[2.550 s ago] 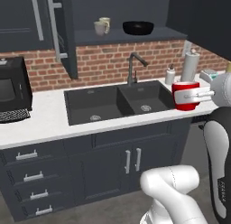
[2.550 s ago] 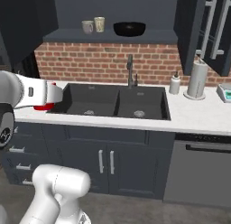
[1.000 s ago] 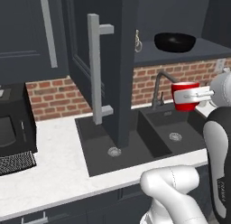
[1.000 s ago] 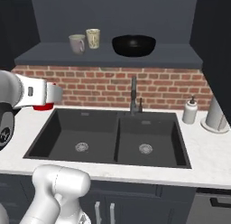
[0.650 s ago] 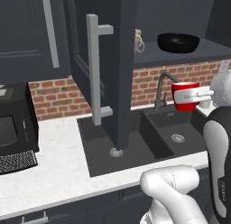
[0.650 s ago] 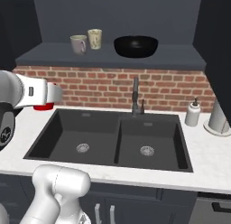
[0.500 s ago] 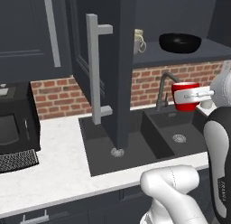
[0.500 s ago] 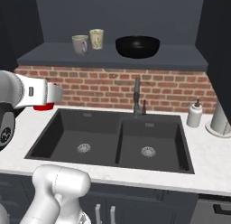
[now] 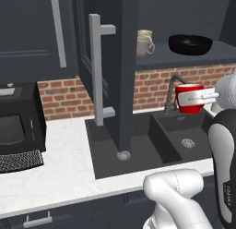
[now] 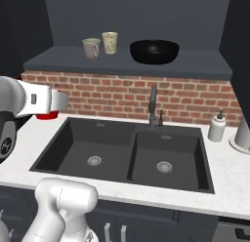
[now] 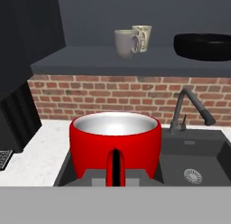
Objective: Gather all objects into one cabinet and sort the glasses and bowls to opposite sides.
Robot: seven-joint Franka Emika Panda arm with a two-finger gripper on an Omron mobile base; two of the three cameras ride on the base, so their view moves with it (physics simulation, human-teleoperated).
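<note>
**Base rolled in closer, red cup in the jaws, shelf has three things on it**

Compared with a couple of seconds back, the whole view has shifted: the base has driven in toward the sink and the open cabinet, so the shelf looks bigger and nearer. The cup itself hasn't changed place relative to the arm.

Count-wise: one red cup (image 11: 115, 141), clamped tight in the gripper (image 9: 196, 98) and held up in the air over the left part of the sink (image 10: 127, 155), below the shelf level. Two pale mugs (image 10: 91, 48) sit on the cabinet shelf (image 10: 127, 61), close together toward its left end, the second mug (image 10: 110, 42) just behind the first. One black bowl (image 10: 154, 51) sits on the same shelf to their right, apart from them.

Cabinet door (image 9: 120, 71) hangs open, its long grey bar handle (image 9: 97, 75) facing the left base camera. One faucet (image 10: 154, 108) behind the sink, one soap bottle (image 10: 217, 127) on the surface at the right.
</note>
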